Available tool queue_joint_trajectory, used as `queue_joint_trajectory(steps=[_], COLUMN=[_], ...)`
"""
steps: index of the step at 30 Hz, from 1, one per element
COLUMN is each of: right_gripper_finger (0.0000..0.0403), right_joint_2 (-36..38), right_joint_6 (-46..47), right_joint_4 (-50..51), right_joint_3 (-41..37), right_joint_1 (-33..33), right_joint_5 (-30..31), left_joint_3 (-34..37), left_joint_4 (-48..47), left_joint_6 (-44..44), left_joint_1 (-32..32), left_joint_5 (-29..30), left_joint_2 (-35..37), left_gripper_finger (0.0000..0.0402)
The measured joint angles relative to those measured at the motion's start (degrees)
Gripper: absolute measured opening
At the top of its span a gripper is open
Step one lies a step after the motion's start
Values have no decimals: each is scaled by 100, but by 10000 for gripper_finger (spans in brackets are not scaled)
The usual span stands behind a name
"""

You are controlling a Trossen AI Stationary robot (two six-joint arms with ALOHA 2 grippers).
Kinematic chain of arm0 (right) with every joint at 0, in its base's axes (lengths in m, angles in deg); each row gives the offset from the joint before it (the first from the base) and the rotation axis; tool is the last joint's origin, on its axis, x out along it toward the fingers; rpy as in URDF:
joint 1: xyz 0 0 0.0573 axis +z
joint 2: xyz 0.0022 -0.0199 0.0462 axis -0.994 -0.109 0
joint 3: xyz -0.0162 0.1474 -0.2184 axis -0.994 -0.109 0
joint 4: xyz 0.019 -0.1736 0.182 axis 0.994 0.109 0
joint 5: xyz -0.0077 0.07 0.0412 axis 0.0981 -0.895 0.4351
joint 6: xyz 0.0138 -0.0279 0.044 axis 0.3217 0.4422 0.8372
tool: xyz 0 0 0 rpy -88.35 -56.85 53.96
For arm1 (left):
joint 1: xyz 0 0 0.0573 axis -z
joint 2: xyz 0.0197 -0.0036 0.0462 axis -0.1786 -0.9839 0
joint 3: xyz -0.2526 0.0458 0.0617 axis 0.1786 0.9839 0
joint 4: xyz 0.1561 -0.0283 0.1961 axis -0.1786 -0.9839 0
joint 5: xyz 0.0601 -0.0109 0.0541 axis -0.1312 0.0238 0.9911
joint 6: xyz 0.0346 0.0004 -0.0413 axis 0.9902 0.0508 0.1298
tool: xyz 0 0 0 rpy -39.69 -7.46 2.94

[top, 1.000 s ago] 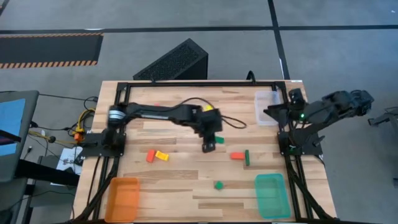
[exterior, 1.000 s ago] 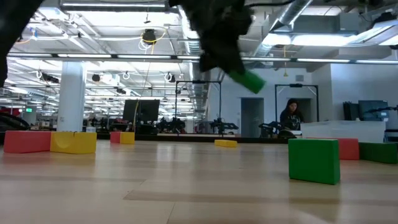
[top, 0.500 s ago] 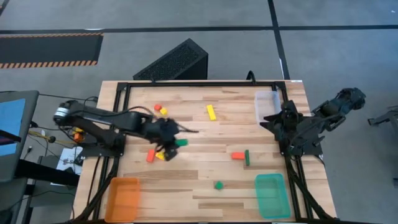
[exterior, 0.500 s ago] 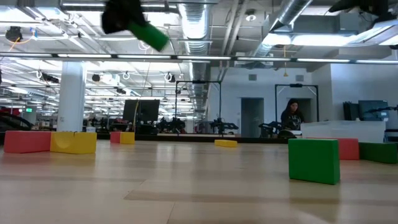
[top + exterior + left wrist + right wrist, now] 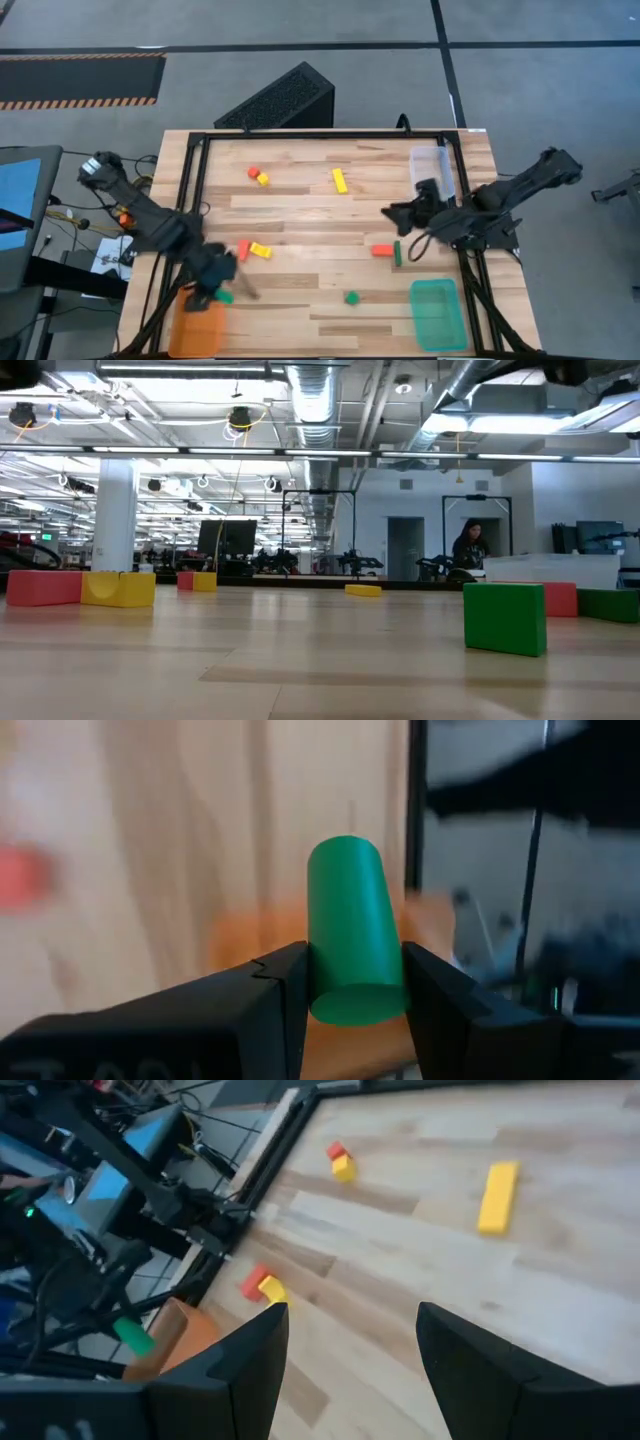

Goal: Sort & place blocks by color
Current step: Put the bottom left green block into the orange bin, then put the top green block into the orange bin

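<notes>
The left jaws are closed on a green cylinder block; its smooth round body stands out forward between the two dark flat fingers, and its flat round end faces the camera. In the high view these jaws hang at the upper edge of the orange tray, a rectangular tray of translucent plastic, and the green cylinder block shows just beside them. A little beyond the left jaws, on the pale wooden planks of the desk, a red block and a yellow block lie touching each other.

The right jaws are open wide and hold nothing; they hang above the desk. Just under and beside them lie a short red chunk and a thin green bar, close together. Farther off from them a small green cube sits alone, and past it is the teal tray, a rectangular one. On the other side of the right jaws a long yellow bar lies flat, and farther still a small red piece touches a small yellow piece. The clear tray stands at the desk edge near the right arm.
</notes>
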Motion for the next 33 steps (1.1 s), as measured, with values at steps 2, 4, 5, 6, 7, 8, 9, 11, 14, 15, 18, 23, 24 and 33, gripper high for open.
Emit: queue_joint_trajectory(steps=[2, 4, 5, 6, 7, 8, 9, 11, 14, 15, 18, 23, 24, 33], right_gripper_finger=[244, 244, 244, 244, 244, 244, 244, 244, 244, 244, 244, 244, 244, 244], right_joint_2=[-358, -710, -869, -1024, -1161, -1302, -1412, -1600, -1781, -1816, -1889, -1851, -1822, -2448], right_joint_6=[297, 528, 639, 757, 892, 1031, 1155, 1316, 1411, 1434, 1502, 1593, 1546, 58], right_joint_4=[-247, -510, -625, -713, -755, -779, -793, -778, -677, -556, 72, 1314, 1535, 2676], right_joint_3=[0, 0, 0, 0, 0, 0, 0, 0, 2, 2, 4, 4, 6, -7], right_joint_1=[3, 3, 3, 3, 3, 1, 1, 5, 5, 5, -71, -281, -325, -1043], right_joint_5=[-75, -197, -243, -294, -350, -437, -543, -800, -1140, -1239, -1624, -2129, -2209, -3785], left_joint_3=[164, 365, 489, 643, 810, 997, 1175, 1473, 1723, 1743, 1737, 1737, 1737, 1395], left_joint_4=[9, 23, 36, 96, 180, 293, 427, 775, 1111, 1172, 1287, 1232, 1218, 1046], left_joint_6=[-266, -493, -542, -590, -660, -757, -860, -1054, -1342, -1384, -1390, -1577, -1622, -1827], left_joint_1=[521, 977, 1182, 1368, 1516, 1631, 1717, 1788, 1787, 1786, 1788, 1724, 1663, 874], left_joint_5=[-117, -155, -140, -105, -82, -84, -91, -123, -42, 0, 304, 689, 690, 1486], left_joint_2=[69, 104, 100, 90, 87, 87, 86, 85, 85, 83, 85, 85, 85, 85], left_gripper_finger=[103, 106, 109, 112, 116, 120, 124, 132, 148, 154, 181, 238, 248, 276])
